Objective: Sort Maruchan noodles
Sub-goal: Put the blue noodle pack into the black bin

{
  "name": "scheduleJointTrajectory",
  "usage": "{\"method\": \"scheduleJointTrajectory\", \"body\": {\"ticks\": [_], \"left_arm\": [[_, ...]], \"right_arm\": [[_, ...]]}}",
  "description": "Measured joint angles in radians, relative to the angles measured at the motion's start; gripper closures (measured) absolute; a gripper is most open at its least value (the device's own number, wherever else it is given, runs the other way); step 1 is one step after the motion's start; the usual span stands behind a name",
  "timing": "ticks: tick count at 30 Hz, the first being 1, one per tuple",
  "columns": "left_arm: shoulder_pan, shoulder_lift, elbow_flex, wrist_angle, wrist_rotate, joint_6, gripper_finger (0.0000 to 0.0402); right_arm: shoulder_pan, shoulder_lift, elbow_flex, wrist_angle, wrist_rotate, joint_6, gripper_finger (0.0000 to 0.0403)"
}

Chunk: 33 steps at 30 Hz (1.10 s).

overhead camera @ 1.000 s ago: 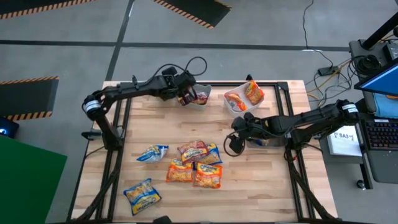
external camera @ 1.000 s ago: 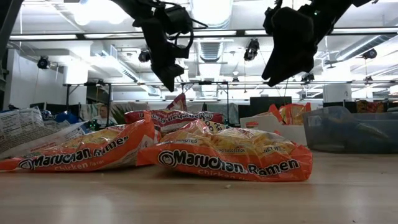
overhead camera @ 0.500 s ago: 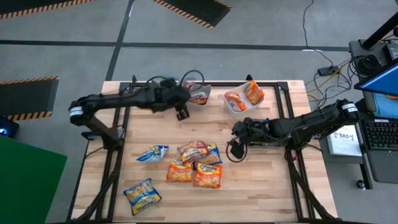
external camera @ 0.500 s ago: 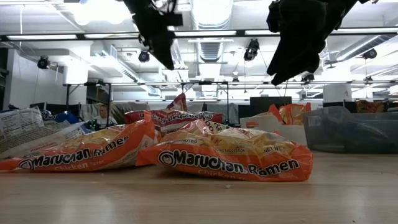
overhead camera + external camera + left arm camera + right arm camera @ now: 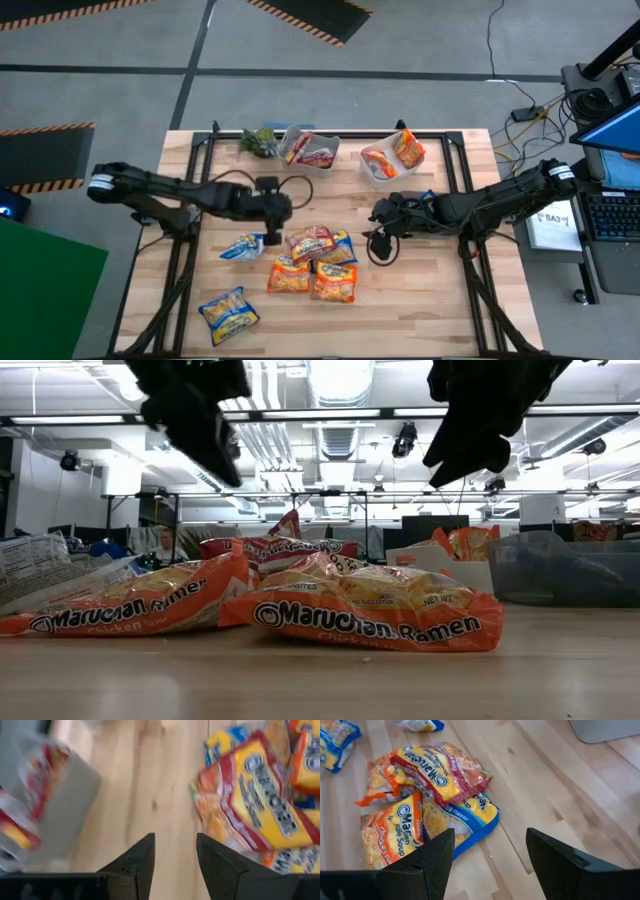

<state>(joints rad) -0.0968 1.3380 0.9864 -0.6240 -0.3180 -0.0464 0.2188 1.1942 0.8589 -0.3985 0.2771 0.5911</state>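
With both grippers empty and their fingers apart, the step in hand is picking from the Maruchan noodles point(image 5: 312, 262) heaped at the table's point(image 5: 420, 310) centre. The left gripper point(image 5: 272, 236) hangs at the heap's left edge, the right gripper point(image 5: 377, 243) just beside its right edge. Next: descend and close on one packet. Lower packets are overlapped; their kinds are probably mixed.
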Motion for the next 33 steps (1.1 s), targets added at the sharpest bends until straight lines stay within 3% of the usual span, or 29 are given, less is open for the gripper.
{"method": "scheduleJointTrajectory", "body": {"ticks": [7,15,23,33], "left_arm": [[-0.034,0.019,-0.015,-0.16,0.088,-0.301,0.0268],[-0.081,0.041,-0.015,-0.362,0.202,-0.586,0.0211],[-0.13,0.12,-0.015,-0.415,0.206,-0.626,0.0162],[-0.131,0.214,-0.025,-0.431,0.204,-0.618,0.0158]], "right_arm": [[0.0,0.0,0.0,0.013,0.0,-0.014,0.017],[0.0,0.0,0.0,0.014,0.0,-0.035,0.017],[0.0,0.0,0.0,0.014,0.003,-0.069,0.017],[0.0,0.0,-0.004,0.014,0.003,-0.079,0.017]]}}
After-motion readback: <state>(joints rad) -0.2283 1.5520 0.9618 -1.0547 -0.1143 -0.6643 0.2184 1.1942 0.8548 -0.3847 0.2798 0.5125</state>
